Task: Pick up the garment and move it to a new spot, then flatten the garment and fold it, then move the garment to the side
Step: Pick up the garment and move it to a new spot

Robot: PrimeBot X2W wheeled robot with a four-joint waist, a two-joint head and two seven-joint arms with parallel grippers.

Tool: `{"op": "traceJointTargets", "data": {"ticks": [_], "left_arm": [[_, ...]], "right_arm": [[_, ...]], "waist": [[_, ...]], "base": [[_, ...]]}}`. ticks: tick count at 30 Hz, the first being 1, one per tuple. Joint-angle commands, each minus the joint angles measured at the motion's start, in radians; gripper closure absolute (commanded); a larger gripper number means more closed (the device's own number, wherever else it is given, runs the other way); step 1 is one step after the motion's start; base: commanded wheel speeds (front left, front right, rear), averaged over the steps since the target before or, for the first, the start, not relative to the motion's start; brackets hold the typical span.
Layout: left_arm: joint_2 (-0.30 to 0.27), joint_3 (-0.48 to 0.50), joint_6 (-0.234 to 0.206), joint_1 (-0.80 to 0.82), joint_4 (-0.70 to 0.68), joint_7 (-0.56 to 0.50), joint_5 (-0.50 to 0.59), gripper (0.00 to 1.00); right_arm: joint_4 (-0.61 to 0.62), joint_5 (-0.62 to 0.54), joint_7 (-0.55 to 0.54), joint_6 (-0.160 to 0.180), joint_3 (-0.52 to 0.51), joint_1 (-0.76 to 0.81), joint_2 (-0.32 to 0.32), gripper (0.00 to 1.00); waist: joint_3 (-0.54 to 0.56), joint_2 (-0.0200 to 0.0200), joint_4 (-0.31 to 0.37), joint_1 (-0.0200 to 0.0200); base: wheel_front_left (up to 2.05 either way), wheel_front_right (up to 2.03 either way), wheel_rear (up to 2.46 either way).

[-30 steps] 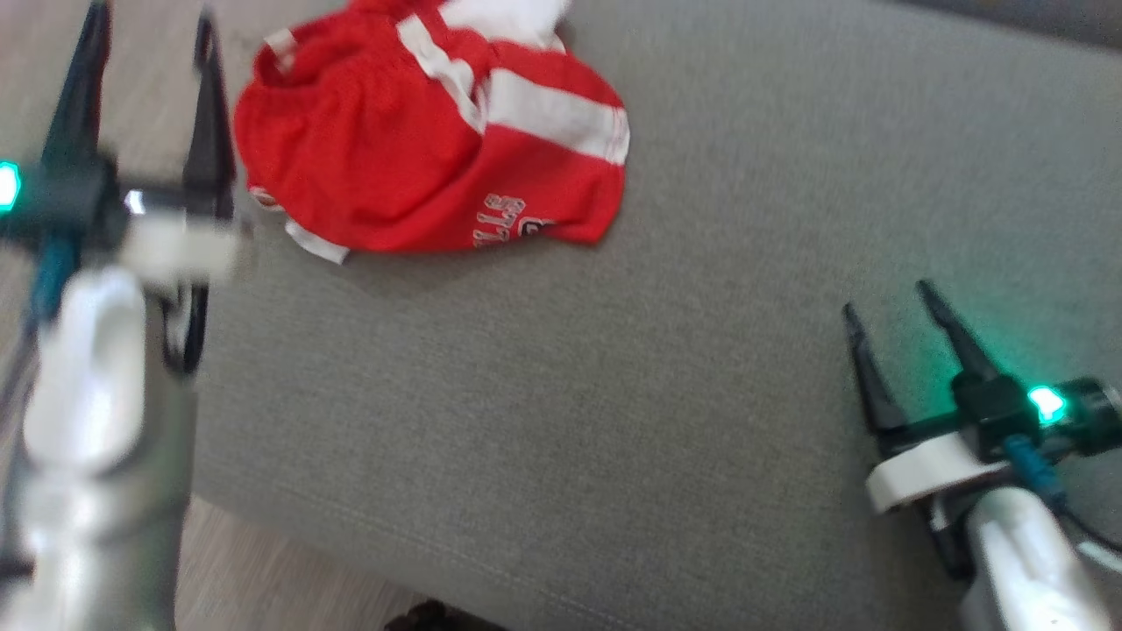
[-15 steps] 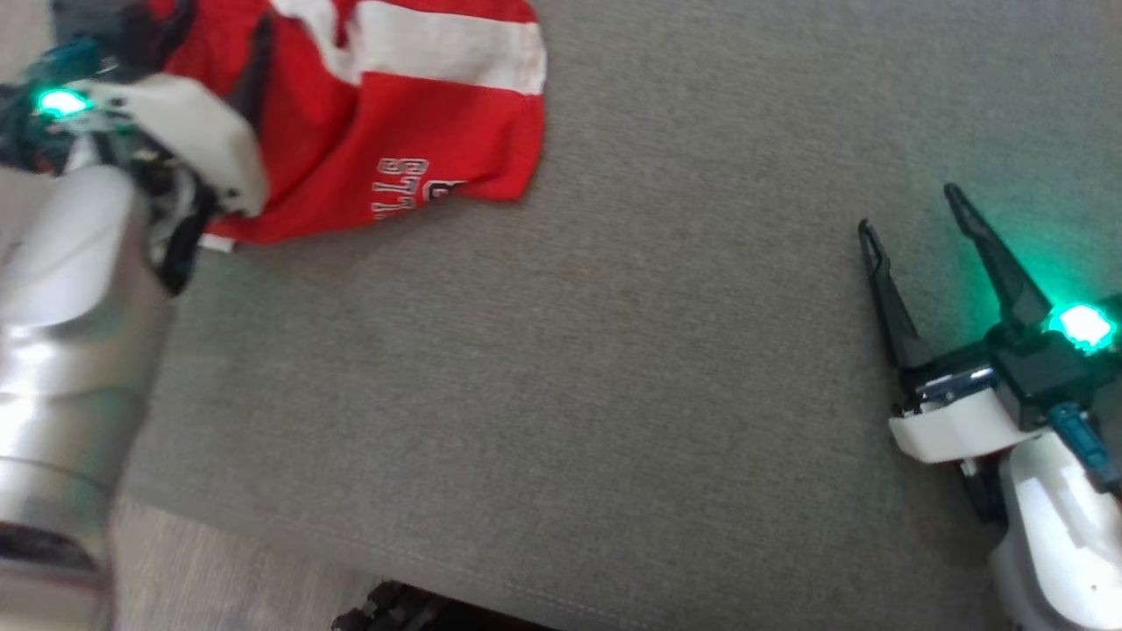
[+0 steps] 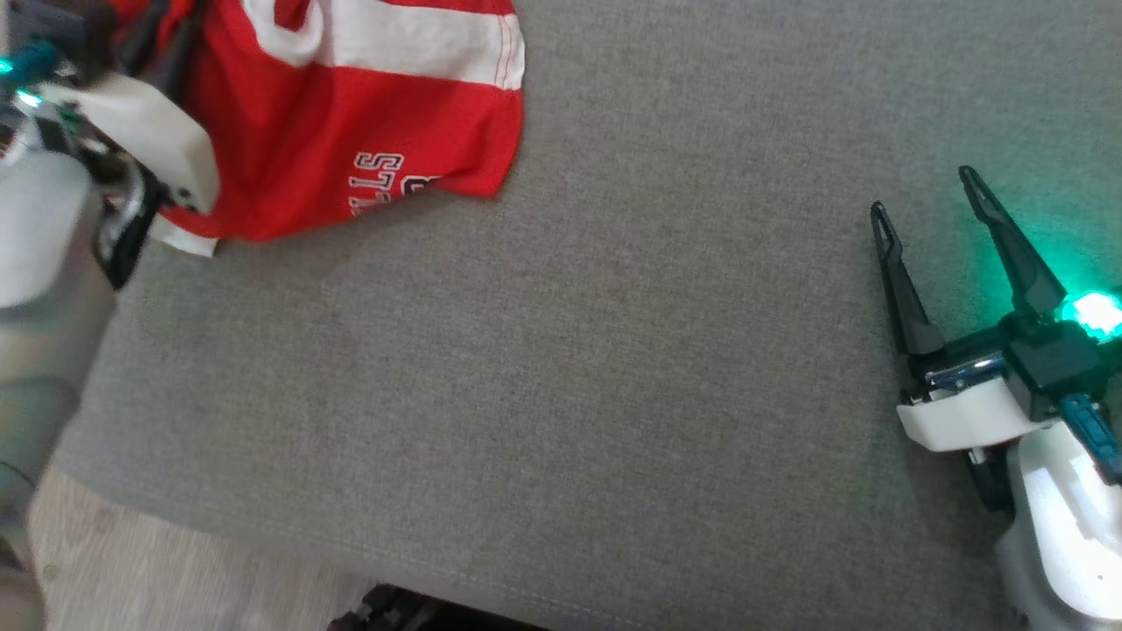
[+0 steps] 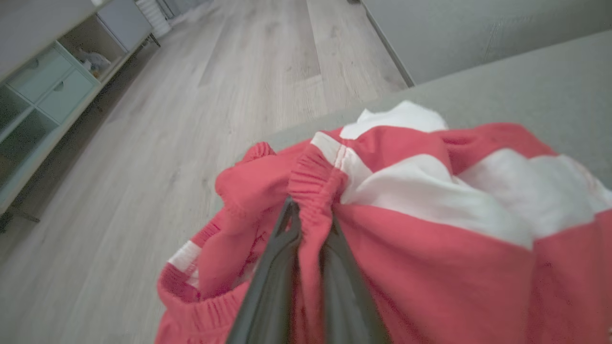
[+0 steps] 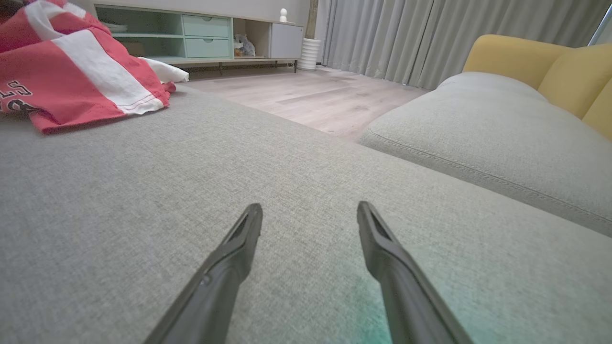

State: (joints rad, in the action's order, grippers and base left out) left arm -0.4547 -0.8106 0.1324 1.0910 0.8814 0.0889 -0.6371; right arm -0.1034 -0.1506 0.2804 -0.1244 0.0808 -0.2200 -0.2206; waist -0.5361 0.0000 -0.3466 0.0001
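Observation:
The garment [image 3: 351, 114] is a pair of red shorts with white stripes and lettering, crumpled at the far left of the grey sofa seat [image 3: 570, 394]. In the left wrist view my left gripper [image 4: 311, 224] is shut on a bunched fold of the garment [image 4: 430, 239] at its elastic waistband, the two dark fingers pressed together with red cloth between them. My right gripper [image 3: 920, 188] hovers low over bare seat at the right, open, with nothing between its fingers [image 5: 248, 239]. From there the garment [image 5: 71, 71] lies well off to the left.
Wood floor [image 3: 175, 587] shows past the seat's near-left edge. A second grey cushion [image 5: 478, 129] and a yellow backrest [image 5: 526, 62] lie beyond my right gripper. A pale green cabinet [image 5: 191, 38] and curtains [image 5: 406, 33] stand across the room.
My left gripper reached onto the garment's left side and shut on its waistband. The head camera has shifted, so the whole scene sits differently. My right gripper stays open.

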Motion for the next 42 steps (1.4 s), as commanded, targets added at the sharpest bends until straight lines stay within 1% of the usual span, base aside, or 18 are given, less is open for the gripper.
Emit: {"op": "traceJointTargets", "data": {"ticks": [1, 7, 12, 15, 18, 19, 20, 22, 26, 29, 32, 35, 37, 39, 42], "left_arm": [[-0.081, 0.016, -0.002, 0.07, -0.028, 0.026, -0.017, 1.0], [-0.152, -0.068, -0.002, 0.172, -0.131, 0.082, -0.032, 1.0], [-0.207, -0.14, -0.002, 0.269, -0.26, 0.073, -0.005, 1.0], [-0.225, -0.173, -0.002, 0.321, -0.355, 0.049, -0.008, 1.0], [-0.227, -0.203, -0.002, 0.357, -0.45, 0.025, -0.024, 1.0], [-0.227, -0.203, -0.002, 0.357, -0.45, 0.025, -0.024, 1.0], [-0.225, -0.206, -0.002, 0.365, -0.473, 0.021, -0.029, 1.0], [-0.208, -0.21, -0.006, 0.373, -0.505, 0.026, -0.024, 1.0], [-0.141, -0.226, -0.033, 0.324, -0.535, 0.058, -0.035, 1.0], [-0.081, -0.237, -0.067, 0.257, -0.528, 0.1, -0.05, 1.0], [-0.015, -0.246, -0.102, 0.168, -0.491, 0.133, -0.076, 1.0], [0.055, -0.252, -0.143, 0.052, -0.437, 0.158, -0.095, 1.0], [0.094, -0.266, -0.178, -0.038, -0.392, 0.167, -0.084, 1.0], [0.131, -0.279, -0.204, -0.138, -0.353, 0.171, -0.073, 1.0], [0.185, -0.25, -0.222, -0.296, -0.357, 0.172, -0.057, 1.0]], "right_arm": [[-0.061, 0.003, -0.019, -0.006, 0.012, 0.028, 0.003, 0.0], [-0.091, 0.024, -0.019, -0.006, 0.029, 0.013, 0.073, 0.0], [-0.116, 0.052, -0.019, -0.006, 0.034, 0.014, 0.135, 0.0], [-0.123, 0.072, -0.019, -0.006, 0.033, 0.021, 0.158, 0.0], [-0.123, 0.09, -0.019, -0.006, 0.034, 0.028, 0.167, 0.0], [-0.123, 0.09, -0.019, -0.006, 0.034, 0.028, 0.167, 0.0], [-0.122, 0.097, -0.019, -0.006, 0.038, 0.028, 0.169, 0.0], [-0.118, 0.135, -0.019, -0.006, 0.049, 0.031, 0.17, 0.0], [-0.103, 0.191, -0.019, -0.006, 0.072, 0.034, 0.17, 0.0], [-0.09, 0.218, -0.019, -0.006, 0.08, 0.035, 0.17, 0.0], [-0.078, 0.239, -0.019, -0.006, 0.079, 0.033, 0.17, 0.0], [-0.072, 0.252, -0.019, -0.006, 0.076, 0.034, 0.17, 0.0], [-0.07, 0.26, -0.019, -0.006, 0.076, 0.038, 0.17, 0.0], [-0.069, 0.265, -0.019, -0.006, 0.075, 0.046, 0.17, 0.0], [-0.071, 0.267, -0.019, -0.006, 0.062, 0.061, 0.17, 0.0]], "waist": [[0.034, 0.0, 0.003, -0.0001], [0.138, 0.0, 0.041, -0.0001], [0.244, 0.0, 0.117, -0.0001], [0.294, 0.0, 0.177, -0.0001], [0.332, 0.0, 0.244, -0.0001], [0.332, 0.0, 0.244, -0.0001], [0.342, 0.0, 0.271, -0.0001], [0.358, 0.0, 0.318, -0.0001], [0.376, 0.0, 0.414, -0.0001], [0.372, 0.0, 0.476, -0.0001], [0.354, 0.0, 0.52, -0.0001], [0.332, 0.0, 0.546, -0.0001], [0.32, 0.0, 0.555, -0.0001], [0.315, 0.0, 0.557, -0.0001], [0.316, 0.0, 0.539, -0.0001]], "base": [[0.0, 0.0, 0.0], [0.0, 0.0, 0.0], [0.0, 0.0, 0.0], [0.0, 0.0, 0.0], [0.0, 0.0, 0.0], [0.0, 0.0, 0.0], [0.0, 0.0, 0.0], [0.0, 0.0, 0.0], [0.0, 0.0, 0.0], [0.0, 0.0, 0.0], [0.0, 0.0, 0.0], [0.0, 0.0, 0.0], [0.0, 0.0, 0.0], [0.0, 0.0, 0.0], [0.0, 0.0, 0.0]]}}
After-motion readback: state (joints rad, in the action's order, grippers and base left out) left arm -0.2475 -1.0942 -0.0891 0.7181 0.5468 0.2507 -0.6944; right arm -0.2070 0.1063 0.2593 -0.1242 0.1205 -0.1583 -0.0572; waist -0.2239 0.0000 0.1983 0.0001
